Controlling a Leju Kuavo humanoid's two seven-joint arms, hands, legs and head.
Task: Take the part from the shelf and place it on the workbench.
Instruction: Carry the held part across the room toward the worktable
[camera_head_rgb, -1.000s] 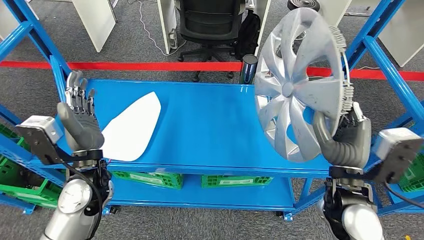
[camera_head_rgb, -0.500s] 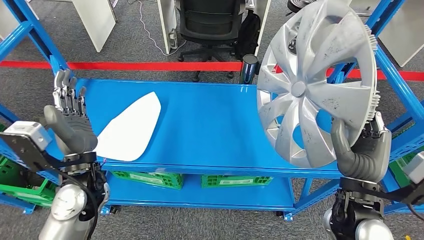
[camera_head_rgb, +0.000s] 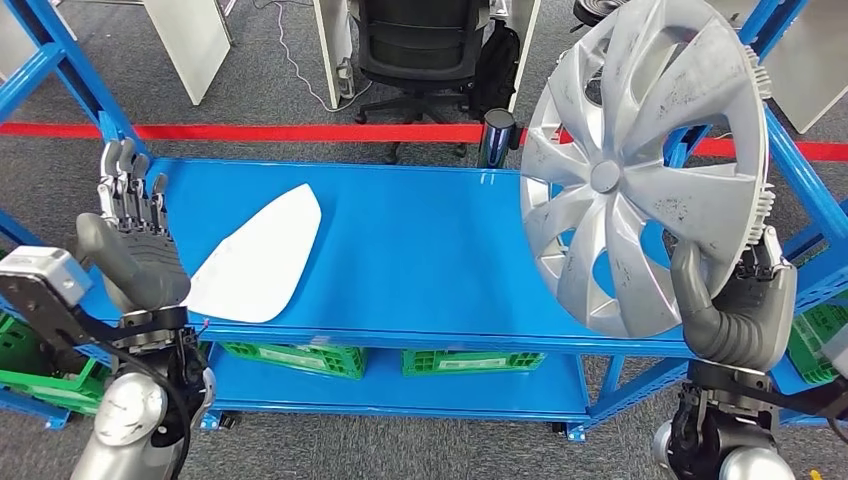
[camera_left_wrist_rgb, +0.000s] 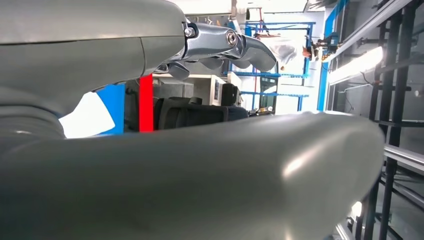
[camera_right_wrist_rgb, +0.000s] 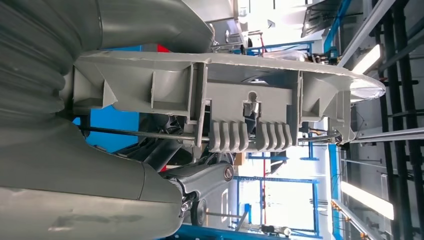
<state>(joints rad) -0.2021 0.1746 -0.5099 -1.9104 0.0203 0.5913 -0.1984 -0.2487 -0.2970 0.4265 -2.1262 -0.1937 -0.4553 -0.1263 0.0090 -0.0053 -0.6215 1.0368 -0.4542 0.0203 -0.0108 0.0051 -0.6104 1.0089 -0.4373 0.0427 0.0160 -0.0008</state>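
The blue shelf (camera_head_rgb: 420, 260) serves as the landmark: one rack whose top deck spans the head view, with a lower deck beneath it carrying green crates (camera_head_rgb: 290, 356); two show between the front posts and parts of others appear at either end. Above the right end of that deck, one silver hubcap (camera_head_rgb: 645, 165) stands nearly upright and lifted off the surface, its spoked face turned toward the camera. The right hand (camera_head_rgb: 738, 300) grips it at the lower rim, thumb across the face and fingers behind the edge. The right wrist view adds what the head view cannot: the hubcap's back side, with its ribbed clips (camera_right_wrist_rgb: 250, 135) and a thin wire ring (camera_right_wrist_rgb: 150, 134) running along the rim, pinned between the thumb and the darker fingers. At the deck's left end the left hand (camera_head_rgb: 135, 235) is raised with its fingers straight and apart, holding nothing; the left wrist view shows the same hand (camera_left_wrist_rgb: 215, 42) from close behind, its fingertips free in the air. One white flat panel (camera_head_rgb: 255, 255) lies on the deck just beside that hand. Beyond the shelf, behind one red tape strung above the floor, stands one black office chair (camera_head_rgb: 425, 45), and one dark cylinder (camera_head_rgb: 497, 138) sits at the deck's far edge.
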